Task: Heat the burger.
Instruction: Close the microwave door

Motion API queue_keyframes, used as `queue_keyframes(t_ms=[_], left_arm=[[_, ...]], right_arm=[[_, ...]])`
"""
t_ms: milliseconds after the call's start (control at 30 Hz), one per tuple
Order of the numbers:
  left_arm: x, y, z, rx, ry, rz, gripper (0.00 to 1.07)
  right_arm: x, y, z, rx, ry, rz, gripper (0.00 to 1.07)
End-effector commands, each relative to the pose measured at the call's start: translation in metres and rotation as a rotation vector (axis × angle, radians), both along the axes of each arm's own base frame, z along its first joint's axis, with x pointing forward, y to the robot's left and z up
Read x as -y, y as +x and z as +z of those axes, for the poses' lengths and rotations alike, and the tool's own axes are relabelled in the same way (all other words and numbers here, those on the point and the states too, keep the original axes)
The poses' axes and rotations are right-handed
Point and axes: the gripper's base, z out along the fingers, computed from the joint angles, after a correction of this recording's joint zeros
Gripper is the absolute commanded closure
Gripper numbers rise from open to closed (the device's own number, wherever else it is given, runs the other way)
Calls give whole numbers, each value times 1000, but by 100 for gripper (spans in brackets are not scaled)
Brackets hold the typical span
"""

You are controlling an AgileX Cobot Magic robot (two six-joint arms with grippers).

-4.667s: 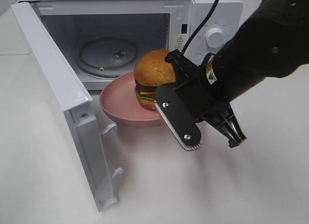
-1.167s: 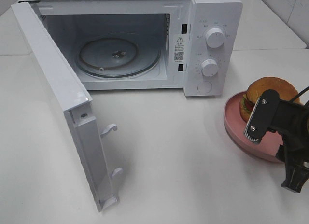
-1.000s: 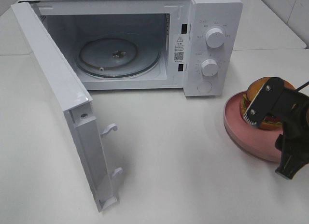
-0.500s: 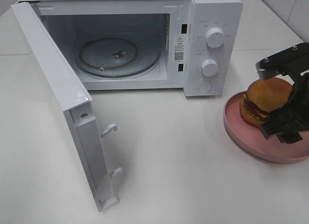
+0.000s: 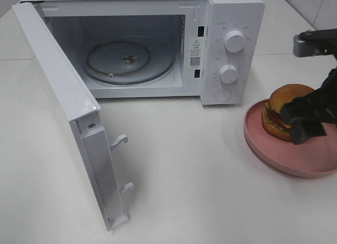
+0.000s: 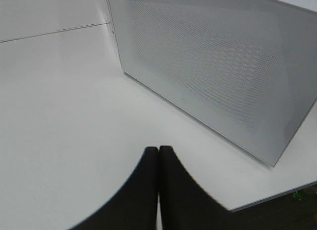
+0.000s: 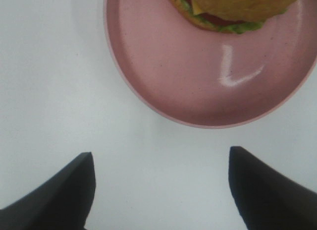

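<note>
The burger [image 5: 281,108], a golden bun with patty, cheese, tomato and lettuce, sits on a round pink plate [image 5: 274,152] on the table, to the right of the microwave. My right arm [image 5: 316,110] hangs over the plate's far right side and hides part of the burger. In the right wrist view, my right gripper [image 7: 159,155] is open and empty above bare table. The plate's rim [image 7: 143,98] and the burger's edge [image 7: 233,7] lie just beyond its fingertips. My left gripper [image 6: 158,158] is shut, with nothing in it, near a perforated white panel [image 6: 223,66].
The white microwave [image 5: 231,23] stands at the back with its door [image 5: 68,107] swung wide open to the left. Its glass turntable [image 5: 126,61] shows inside. Two knobs [image 5: 234,40] sit on its right panel. White table stretches in front of it.
The plate with the burger went from in front of the microwave's opening to the table's right side. Over the last second my right gripper, already open and off the plate, rose.
</note>
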Motion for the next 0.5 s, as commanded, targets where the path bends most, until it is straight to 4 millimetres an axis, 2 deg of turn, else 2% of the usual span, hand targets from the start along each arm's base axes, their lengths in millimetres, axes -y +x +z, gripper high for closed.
queue_keyframes(t_ms=[33,100,233,267,300,333,367,400,433,467,500], left_arm=[[0,0,0,12,-12,0,106],[0,0,0,12,-12,0,106],[0,0,0,12,-12,0,106],[0,0,0,12,-12,0,106],[0,0,0,12,-12,0,106],[0,0,0,12,-12,0,106],[0,0,0,12,-12,0,106],[0,0,0,12,-12,0,106],[0,0,0,12,-12,0,106],[0,0,0,12,-12,0,106],[0,0,0,12,-12,0,106]], right_arm=[[11,-2,11,36,18,-32,35],[24,-9,23,75,28,-85,35],[32,-22,34,95,23,-108,35],[36,-35,42,111,25,-116,35],[36,-35,42,111,25,-116,35],[37,-40,44,118,28,-118,35],[41,-54,49,143,35,-122,35],[41,-54,49,143,35,-122,35],[44,-68,52,176,44,-123,35],[44,-68,52,176,44,-123,35],[49,-85,52,213,53,-124,35]])
